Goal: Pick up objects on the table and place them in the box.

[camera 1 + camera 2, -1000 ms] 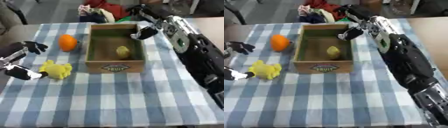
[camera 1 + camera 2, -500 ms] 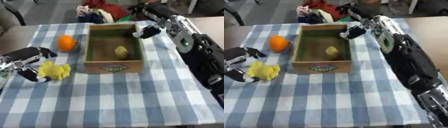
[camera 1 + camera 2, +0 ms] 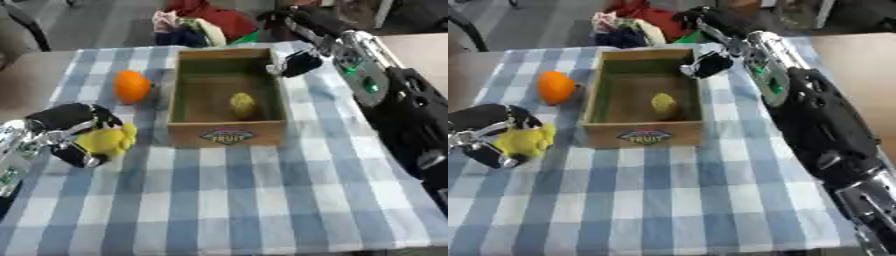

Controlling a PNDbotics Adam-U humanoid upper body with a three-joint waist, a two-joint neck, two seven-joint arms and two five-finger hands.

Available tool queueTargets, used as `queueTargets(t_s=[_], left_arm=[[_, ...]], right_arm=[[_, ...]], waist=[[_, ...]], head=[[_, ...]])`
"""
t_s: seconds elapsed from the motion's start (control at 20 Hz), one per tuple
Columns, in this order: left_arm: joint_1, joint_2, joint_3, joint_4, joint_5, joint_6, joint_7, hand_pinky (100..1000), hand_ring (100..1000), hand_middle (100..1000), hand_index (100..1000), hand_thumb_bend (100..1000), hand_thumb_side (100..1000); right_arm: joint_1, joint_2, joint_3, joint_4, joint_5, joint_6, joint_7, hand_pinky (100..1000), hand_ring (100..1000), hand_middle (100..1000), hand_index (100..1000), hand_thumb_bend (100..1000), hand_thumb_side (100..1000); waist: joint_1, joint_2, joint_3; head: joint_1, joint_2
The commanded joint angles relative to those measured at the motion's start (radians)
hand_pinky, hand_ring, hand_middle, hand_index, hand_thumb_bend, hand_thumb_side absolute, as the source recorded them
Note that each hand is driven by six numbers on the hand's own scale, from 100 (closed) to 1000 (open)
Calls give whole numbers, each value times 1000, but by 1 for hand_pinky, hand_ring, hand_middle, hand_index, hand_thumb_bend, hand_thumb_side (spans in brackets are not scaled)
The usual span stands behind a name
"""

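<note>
A yellow soft toy [image 3: 108, 140] lies on the checked cloth left of the wooden box [image 3: 228, 133]. My left hand [image 3: 66, 131] is curled round the toy, fingers above it and thumb below. An orange [image 3: 131, 86] sits farther back, close to the box's left wall. Inside the box lies a small yellow fruit [image 3: 242, 105]. My right hand [image 3: 300, 62] hovers at the box's far right corner with its fingers open and nothing in them.
The table carries a blue and white checked cloth [image 3: 262, 200]. A heap of coloured clothes [image 3: 197, 22] lies beyond the far edge. My right arm [image 3: 398, 105] runs along the table's right side.
My left hand has moved right onto the yellow toy and closed its fingers round it. The right hand has stayed at the box's far right corner.
</note>
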Motion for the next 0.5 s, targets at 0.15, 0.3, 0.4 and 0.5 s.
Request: queueTargets(t_s=[0.15, 0.3, 0.4, 0.5], left_arm=[[-21, 14, 19, 4, 0, 27, 104, 680, 479, 445, 672, 140, 100], [-19, 19, 40, -3, 23, 48, 135, 667, 438, 392, 629, 110, 107], [-22, 29, 61, -18, 50, 66, 144, 665, 434, 389, 628, 100, 160], [-31, 42, 84, -38, 74, 86, 152, 666, 434, 387, 629, 100, 114]], right_arm=[[-15, -20, -6, -17, -12, -5, 5, 814, 793, 747, 943, 342, 381], [-12, -22, -4, -17, -15, -7, 12, 814, 792, 744, 941, 339, 380], [-10, -23, -2, -16, -17, -8, 19, 812, 790, 742, 939, 338, 371], [-8, -24, 0, -15, -19, -13, 29, 811, 789, 742, 935, 325, 370]], waist=[[-1, -16, -2], [0, -17, -1], [1, -18, -2], [1, -19, -4]], head=[[2, -2], [0, -1], [-1, 0], [-1, 1]])
